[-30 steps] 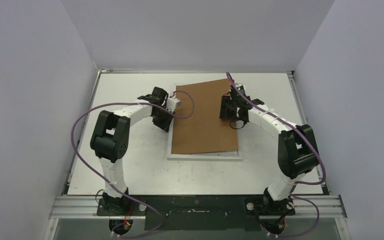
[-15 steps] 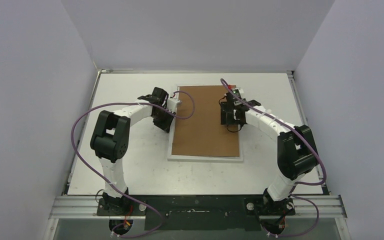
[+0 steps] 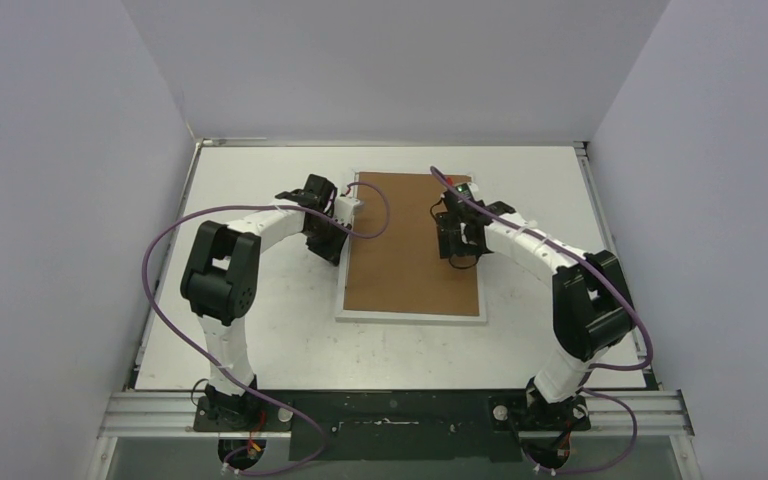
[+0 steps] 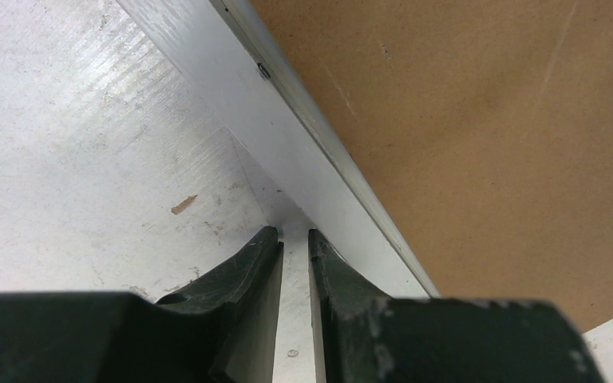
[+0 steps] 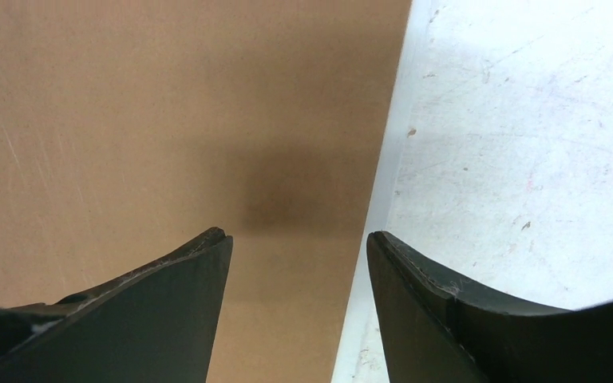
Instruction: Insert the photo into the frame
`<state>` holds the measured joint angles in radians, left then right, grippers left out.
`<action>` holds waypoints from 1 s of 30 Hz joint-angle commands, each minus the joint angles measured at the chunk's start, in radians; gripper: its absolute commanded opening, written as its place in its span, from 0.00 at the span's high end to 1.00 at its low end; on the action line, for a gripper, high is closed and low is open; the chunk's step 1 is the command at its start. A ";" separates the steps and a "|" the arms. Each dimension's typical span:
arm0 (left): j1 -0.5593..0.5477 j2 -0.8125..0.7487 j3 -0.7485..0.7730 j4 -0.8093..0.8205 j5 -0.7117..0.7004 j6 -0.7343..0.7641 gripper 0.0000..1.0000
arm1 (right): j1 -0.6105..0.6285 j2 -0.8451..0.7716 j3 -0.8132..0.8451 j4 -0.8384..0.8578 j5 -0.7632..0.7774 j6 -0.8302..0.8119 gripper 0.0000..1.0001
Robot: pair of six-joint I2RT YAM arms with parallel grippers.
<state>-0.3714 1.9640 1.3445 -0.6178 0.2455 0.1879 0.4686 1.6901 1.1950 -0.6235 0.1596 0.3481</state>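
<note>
I see the frame [image 3: 410, 317] lying flat with the brown backing board [image 3: 405, 255] on it; photo hidden. Left gripper [image 4: 294, 233] nearly pressed together at the frame's left edge, can't tell if gripping. Right gripper [image 5: 297, 236] spread wide over the frame's right edge, holding nothing.

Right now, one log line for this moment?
backing board: flat in frame | photo: not visible | left gripper: nearly shut, tips at frame's left edge | right gripper: open over board's right edge
</note>
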 commanded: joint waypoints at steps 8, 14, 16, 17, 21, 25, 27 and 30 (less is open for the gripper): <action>0.051 -0.069 0.108 -0.059 0.132 -0.011 0.83 | -0.090 0.048 0.210 0.120 0.045 -0.015 0.70; 0.077 -0.037 0.158 -0.065 0.126 -0.018 0.83 | -0.185 0.185 0.308 0.154 0.072 0.014 0.61; 0.083 -0.020 0.175 -0.067 0.126 -0.022 0.83 | -0.213 0.230 0.349 0.164 0.071 0.022 0.56; 0.085 -0.013 0.179 -0.068 0.127 -0.023 0.83 | -0.222 0.250 0.369 0.171 0.070 0.025 0.55; 0.088 0.006 0.190 -0.065 0.125 -0.024 0.83 | -0.242 0.336 0.471 0.183 0.065 0.032 0.55; 0.093 0.024 0.197 -0.057 0.118 -0.022 0.83 | -0.249 0.420 0.581 0.177 0.049 0.033 0.55; 0.095 0.036 0.205 -0.057 0.119 -0.024 0.83 | -0.255 0.458 0.617 0.175 0.022 0.039 0.54; 0.099 0.047 0.215 -0.056 0.118 -0.024 0.83 | -0.268 0.490 0.637 0.193 -0.024 0.054 0.53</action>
<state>-0.2844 1.9953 1.5066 -0.6777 0.3450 0.1673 0.2104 2.1563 1.7767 -0.4660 0.1814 0.3782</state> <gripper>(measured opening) 0.173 0.464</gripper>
